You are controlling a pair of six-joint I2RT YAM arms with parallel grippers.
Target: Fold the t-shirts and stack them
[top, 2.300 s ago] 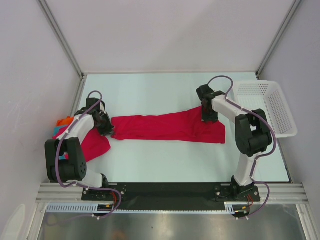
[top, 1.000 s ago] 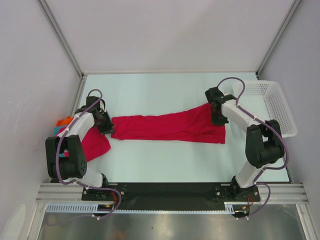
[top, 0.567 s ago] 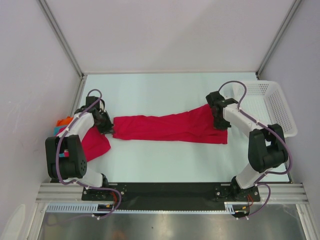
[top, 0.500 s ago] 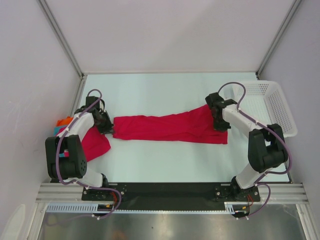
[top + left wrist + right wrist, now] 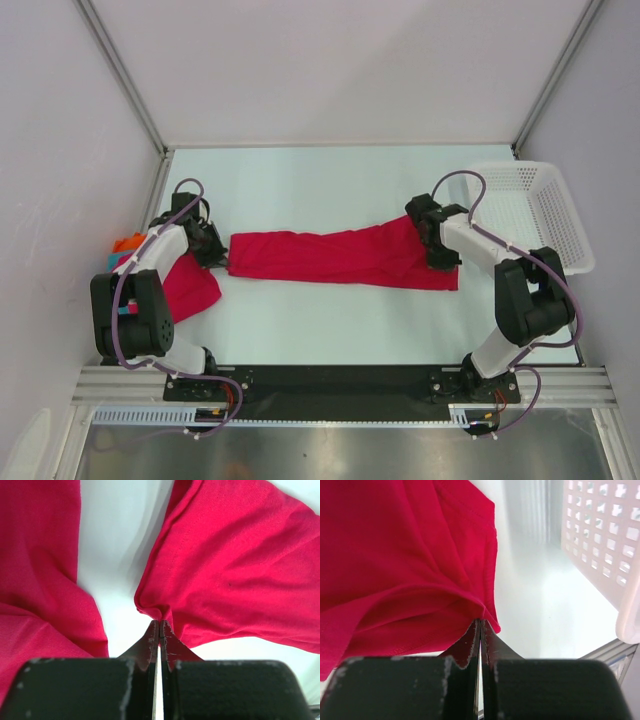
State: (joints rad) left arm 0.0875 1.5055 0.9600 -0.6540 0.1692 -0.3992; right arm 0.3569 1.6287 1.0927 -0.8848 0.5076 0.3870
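Observation:
A crimson t-shirt (image 5: 335, 256) lies stretched in a long band across the table, held at both ends. My left gripper (image 5: 222, 258) is shut on its left end; in the left wrist view its tips (image 5: 159, 622) pinch a bunched fold of the cloth (image 5: 235, 565). My right gripper (image 5: 447, 262) is shut on the right end; in the right wrist view it (image 5: 481, 621) nips the hemmed edge of the shirt (image 5: 395, 565). A second red t-shirt (image 5: 190, 288) lies under the left arm and shows at the left of the left wrist view (image 5: 35, 575). Small orange (image 5: 126, 242) and teal (image 5: 117, 262) garments sit beside it.
A white mesh basket (image 5: 540, 210) stands at the right edge of the table, close beside my right gripper, and its wall (image 5: 600, 535) fills the right of the right wrist view. Grey walls close in the table on three sides.
My right gripper has moved right and toward the near edge with the shirt's end, dragging the whole shirt a little to the right. The left gripper has stayed in place, still shut.

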